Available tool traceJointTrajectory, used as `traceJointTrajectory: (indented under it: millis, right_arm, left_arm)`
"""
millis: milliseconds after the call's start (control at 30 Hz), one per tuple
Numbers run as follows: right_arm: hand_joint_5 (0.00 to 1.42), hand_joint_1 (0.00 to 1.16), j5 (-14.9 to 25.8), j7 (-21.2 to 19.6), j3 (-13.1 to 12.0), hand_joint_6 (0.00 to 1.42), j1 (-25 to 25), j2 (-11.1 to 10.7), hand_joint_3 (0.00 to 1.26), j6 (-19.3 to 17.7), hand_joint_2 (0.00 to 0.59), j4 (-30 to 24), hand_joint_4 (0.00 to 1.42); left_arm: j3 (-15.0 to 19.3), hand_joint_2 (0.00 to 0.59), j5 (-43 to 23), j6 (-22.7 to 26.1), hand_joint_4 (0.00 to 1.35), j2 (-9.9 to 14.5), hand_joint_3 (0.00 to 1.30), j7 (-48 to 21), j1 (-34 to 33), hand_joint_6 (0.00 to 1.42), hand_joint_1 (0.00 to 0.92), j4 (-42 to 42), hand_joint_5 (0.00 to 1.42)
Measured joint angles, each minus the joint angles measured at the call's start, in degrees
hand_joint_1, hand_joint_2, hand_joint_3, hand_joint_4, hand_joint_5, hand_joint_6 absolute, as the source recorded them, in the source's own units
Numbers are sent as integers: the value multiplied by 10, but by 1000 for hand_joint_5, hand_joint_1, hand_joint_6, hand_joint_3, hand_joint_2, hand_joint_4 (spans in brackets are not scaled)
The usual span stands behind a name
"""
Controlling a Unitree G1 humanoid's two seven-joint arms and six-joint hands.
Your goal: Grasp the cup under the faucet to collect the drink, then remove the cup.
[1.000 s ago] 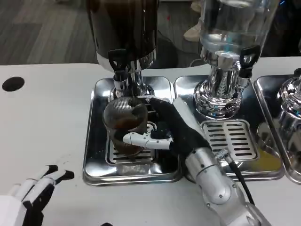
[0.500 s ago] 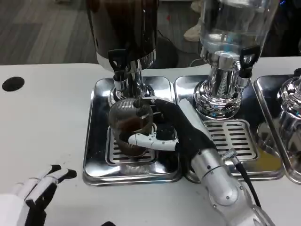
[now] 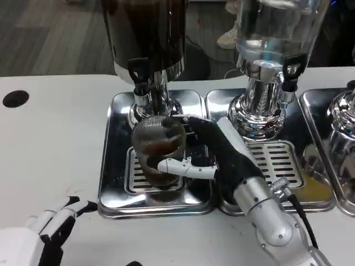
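Cup (image 3: 159, 148) shifted right, dark drink inside, right robot hand (image 3: 213, 158) clamped round it, left robot hand (image 3: 55, 224) open.

My right hand (image 3: 213, 155) reaches in from five o'clock, silver forearm angled up toward eleven o'clock. Its dark palm wraps the cup (image 3: 159, 148) from the three o'clock side, and a white finger (image 3: 180, 166) curls across the near face toward nine o'clock. My left hand (image 3: 55, 224) lies low at seven o'clock, holding nothing, white-and-black fingers together and stretched toward two o'clock, well apart from the right.
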Motion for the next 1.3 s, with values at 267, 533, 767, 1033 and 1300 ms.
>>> traceJointTrajectory:
  millis: [267,533,767,1033,1300]
  right_arm:
    - [414,636,3,16,-10,285,16,-11,397,7,84,-18,410]
    - [414,634,13,27,-19,285,33,-31,401,7,81,-33,410]
    - [414,631,27,44,-26,285,64,-53,408,7,75,-71,410]
    - [414,636,38,54,-36,285,78,-61,409,7,69,-87,410]
    - [414,631,40,63,-38,285,82,-66,409,7,56,-99,418]
  left_arm:
    - [-21,98,4,13,198,2,299,-5,-11,470,0,0,273]
    - [-36,98,19,28,198,7,293,-11,-24,471,0,0,274]
    - [-49,98,24,49,198,13,292,-19,-44,471,0,1,274]
    - [-67,94,30,63,198,18,292,-25,-59,472,0,1,274]
    - [-85,93,44,74,196,23,291,-25,-61,478,0,5,275]
